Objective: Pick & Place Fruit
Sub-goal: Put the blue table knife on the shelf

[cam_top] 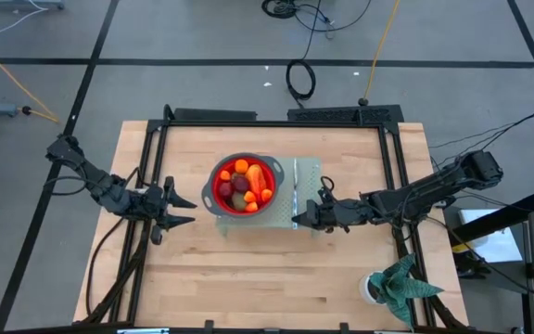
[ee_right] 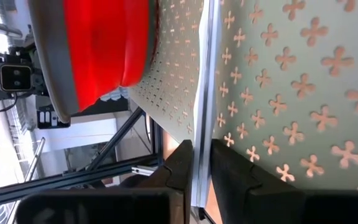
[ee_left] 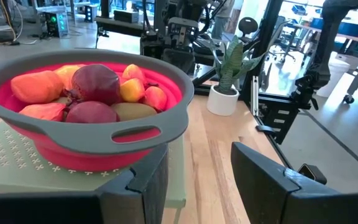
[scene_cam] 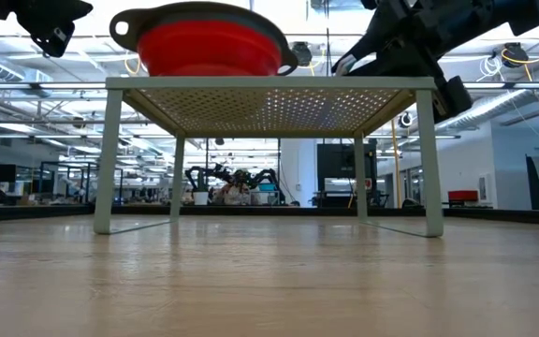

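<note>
While left hand [cam_top: 193,211] released, right hand [ee_right: 201,152] clenched on knife [cam_top: 296,190] (bowl [ee_left: 135,130] of fruit [cam_top: 244,184] alongside).

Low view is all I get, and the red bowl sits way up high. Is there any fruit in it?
Observer: Yes, the red bowl is full of fruit: dark red, orange and brownish-green pieces.
Operator: What's the arm beside it holding?
Observer: The right pincer is shut on a silver knife lying on the green rack.
Operator: And the other arm?
Observer: The left pincer is open and empty, on the bowl's other side.
</note>
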`<state>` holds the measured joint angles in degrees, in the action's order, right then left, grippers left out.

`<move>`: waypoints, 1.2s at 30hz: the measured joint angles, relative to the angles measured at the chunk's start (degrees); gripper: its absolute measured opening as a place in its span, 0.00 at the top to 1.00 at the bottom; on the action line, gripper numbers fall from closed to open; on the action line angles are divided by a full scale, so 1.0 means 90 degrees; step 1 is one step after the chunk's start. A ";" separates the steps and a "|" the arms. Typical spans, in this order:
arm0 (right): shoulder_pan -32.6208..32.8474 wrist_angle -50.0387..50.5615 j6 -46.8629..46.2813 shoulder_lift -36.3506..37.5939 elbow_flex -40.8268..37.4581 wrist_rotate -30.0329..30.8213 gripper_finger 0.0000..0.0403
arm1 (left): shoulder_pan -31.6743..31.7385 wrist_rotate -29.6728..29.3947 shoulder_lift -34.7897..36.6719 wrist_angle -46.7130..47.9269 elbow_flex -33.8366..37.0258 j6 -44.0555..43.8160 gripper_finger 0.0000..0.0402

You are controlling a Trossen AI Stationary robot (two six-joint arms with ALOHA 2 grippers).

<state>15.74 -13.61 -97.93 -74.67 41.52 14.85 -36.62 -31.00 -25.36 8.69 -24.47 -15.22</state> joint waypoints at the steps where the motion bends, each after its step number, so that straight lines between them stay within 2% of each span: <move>1: -0.0012 -0.0027 0.0002 -0.0005 -0.0002 0.0003 0.91 | 0.0000 -0.0002 0.0000 0.0000 0.0000 0.0000 0.57; 17: -0.0048 -0.0068 -0.0019 -0.0005 -0.0002 0.0096 0.88 | -0.0001 0.0000 0.0000 0.0000 0.0000 0.0000 0.57; 36: -0.0145 -0.0104 -0.0027 0.0007 0.0000 0.0161 0.78 | 0.0000 0.0320 0.0000 0.0000 0.0000 -0.0044 0.57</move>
<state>14.44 -14.55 -98.17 -74.61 41.52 16.30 -36.62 -28.13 -25.36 8.69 -24.47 -15.62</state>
